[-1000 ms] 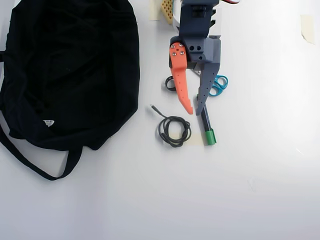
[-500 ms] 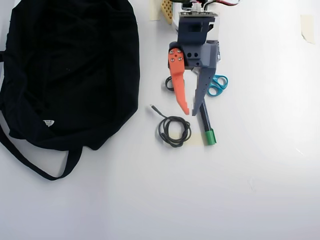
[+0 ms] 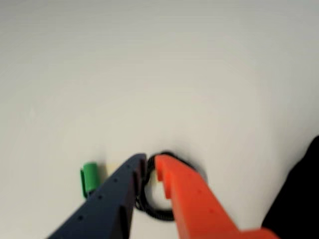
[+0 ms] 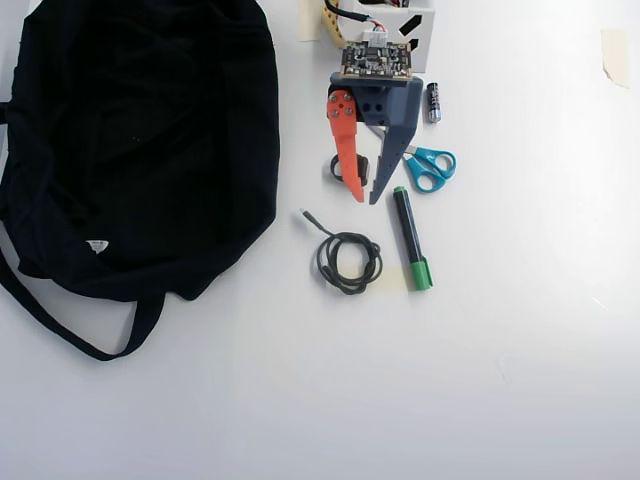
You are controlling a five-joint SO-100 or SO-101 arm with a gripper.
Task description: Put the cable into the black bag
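A black cable (image 4: pixel 322 260) lies coiled in a small ring on the white table, one loose end pointing up left. In the wrist view the coil (image 3: pixel 155 213) shows behind and between my fingers. My gripper (image 4: pixel 366 196), with one orange and one dark blue finger, hovers just above the coil in the overhead view. Its tips are together, holding nothing (image 3: pixel 150 159). The black bag (image 4: pixel 140 150) lies flat at the left of the overhead view. A dark part of it shows at the right edge of the wrist view (image 3: pixel 299 199).
A black marker with a green cap (image 4: pixel 410 238) lies right of the coil; its cap (image 3: pixel 89 178) shows left of the blue finger. Blue-handled scissors (image 4: pixel 430 166) and a battery (image 4: pixel 433 102) lie beside the arm's base. A bag strap (image 4: pixel 90 335) loops out at the lower left.
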